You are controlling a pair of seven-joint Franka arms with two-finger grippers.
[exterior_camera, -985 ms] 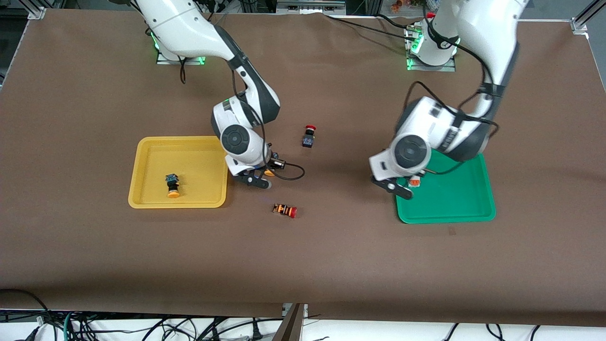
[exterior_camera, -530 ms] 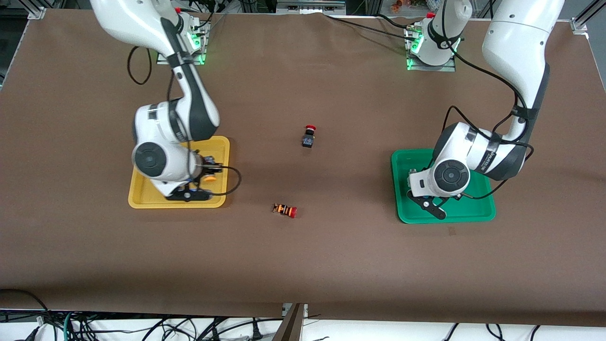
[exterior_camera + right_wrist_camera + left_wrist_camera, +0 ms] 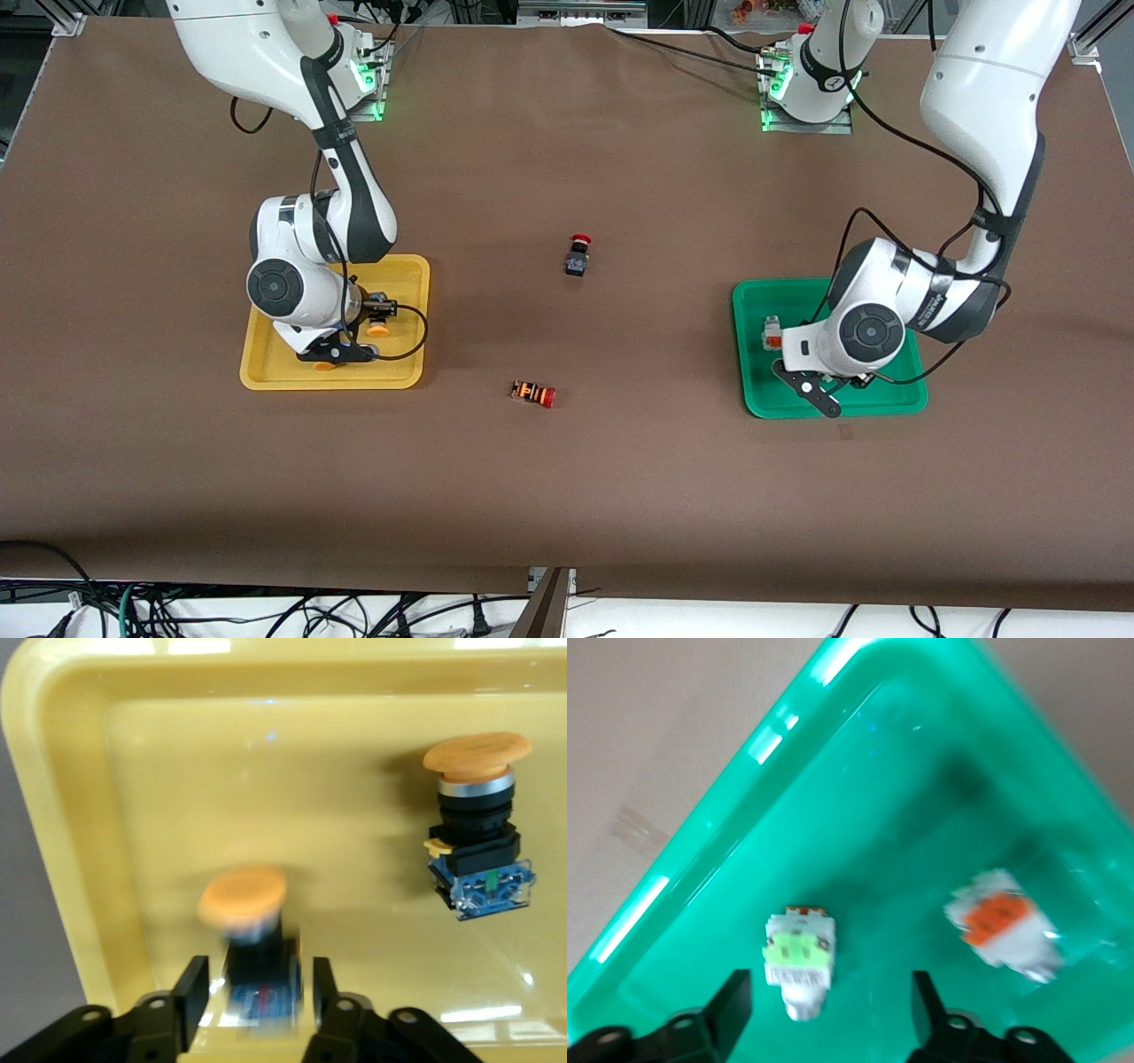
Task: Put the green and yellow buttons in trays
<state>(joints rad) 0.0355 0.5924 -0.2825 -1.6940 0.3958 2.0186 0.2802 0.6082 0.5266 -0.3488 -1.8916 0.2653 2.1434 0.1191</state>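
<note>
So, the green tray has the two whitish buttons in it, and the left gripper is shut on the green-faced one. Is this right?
Not quite. The left gripper is open: in the left wrist view its fingers stand apart on either side of the green-faced button, not touching it. The rest holds: this button and the orange-faced button both lie in the green tray.

Glossy plastic green tray (image 3: 833,780), yellow tray (image 3: 71,815); matt brown table cover (image 3: 567,496).
</note>
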